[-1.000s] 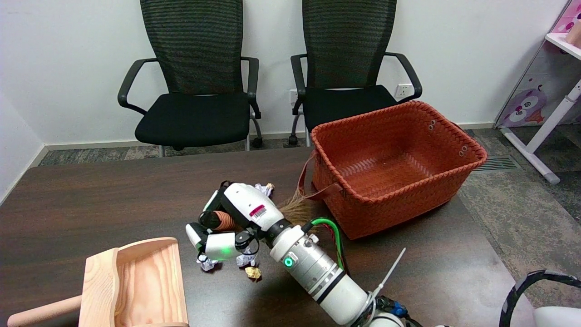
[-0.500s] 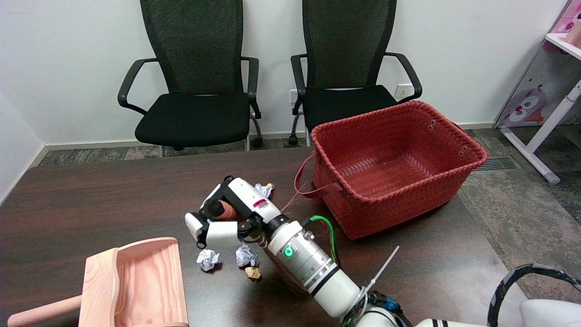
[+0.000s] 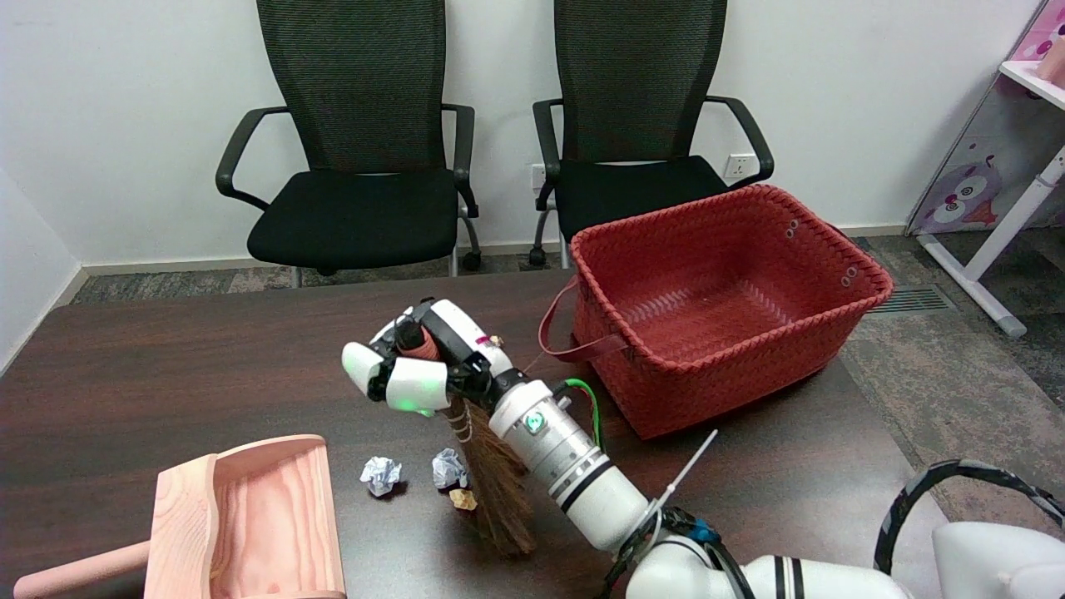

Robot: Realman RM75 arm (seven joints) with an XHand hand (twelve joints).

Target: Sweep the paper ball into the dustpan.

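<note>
Paper balls: where the dark brown wooden table point(image 3: 166, 366) shows bare at lower centre of the frame, two crumpled white paper balls lie side by side, one point(image 3: 380, 475) nearer the dustpan and the other point(image 3: 448, 468) just left of the broom bristles; both are creased, with faint bluish shading.
Small scrap: a tiny crumpled tan paper scrap point(image 3: 463, 499) sits just below the second ball, touching or nearly touching the bristles.
Dustpan: the light pinewood dustpan with a round wooden handle point(image 3: 250, 524) rests at lower left, its open mouth facing right, apart from both balls.
Broom: a small hand broom with a reddish-brown wound grip and brown straw bristles point(image 3: 495, 491) hangs downward, its tip at the table right of the balls.
Right hand: the black-and-white right hand point(image 3: 420, 362) is at frame centre, above the balls, fingers curled tightly around the broom's grip.
Right arm: the white arm point(image 3: 574, 474) slopes from the lower right up to the hand.
Basket: an orange-red woven rectangular basket point(image 3: 832, 324) stands at right on the table.
</note>
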